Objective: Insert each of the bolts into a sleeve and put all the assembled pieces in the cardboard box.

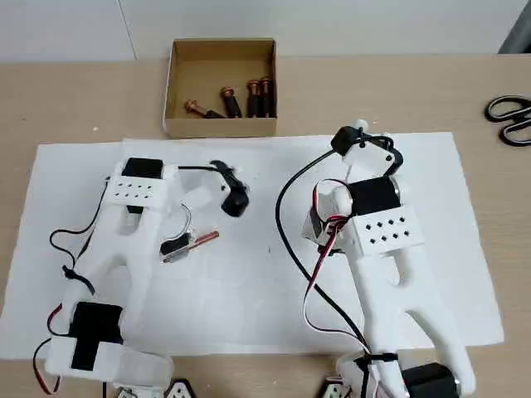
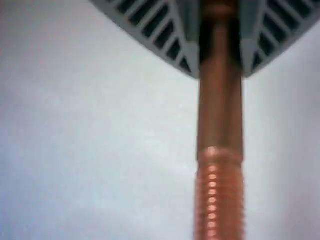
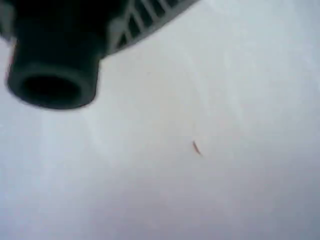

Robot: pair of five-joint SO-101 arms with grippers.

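My left end effector (image 2: 220, 35) clamps the bolt (image 2: 220, 150) mid-surface, thread pointing toward the right edge. On that side my right end effector (image 3: 80, 22) grips the sleeve (image 3: 52, 75), well apart. I must align bore with shank.

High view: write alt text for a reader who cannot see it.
The left arm's claw holds a copper bolt over a white sheet on a wooden table, beside the right arm. Beyond them, an open cardboard box holds four bolts fitted in black sleeves.
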